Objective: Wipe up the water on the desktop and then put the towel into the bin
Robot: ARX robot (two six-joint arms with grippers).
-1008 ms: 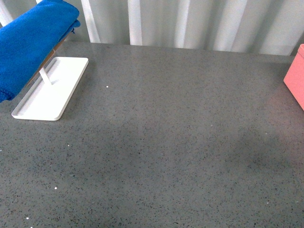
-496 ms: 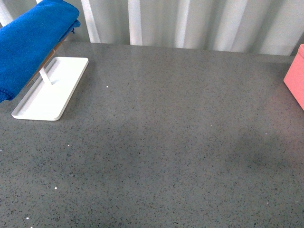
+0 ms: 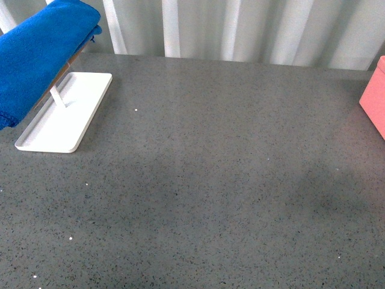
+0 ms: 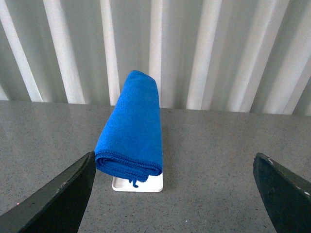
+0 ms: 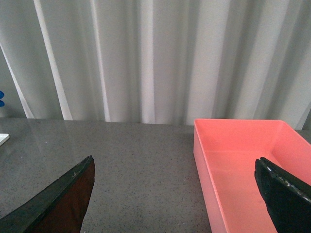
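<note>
The blue towel (image 3: 36, 57) hangs folded over a rack at the far left of the dark-grey speckled desktop (image 3: 216, 174). In the left wrist view the towel (image 4: 133, 128) lies ahead of my left gripper (image 4: 177, 194), which is open and well short of it, nothing between its fingers (image 4: 58, 199). The salmon-pink bin (image 3: 376, 96) shows at the right edge; in the right wrist view the bin (image 5: 243, 165) stands empty ahead of my open right gripper (image 5: 177, 199), one black finger (image 5: 284, 196) in front of it. Neither arm shows in the front view. I cannot make out any water.
A flat white tray (image 3: 78, 117) with the rack's posts stands under the towel at the far left. Pale pleated curtains (image 3: 240, 27) run along the back edge of the desktop.
</note>
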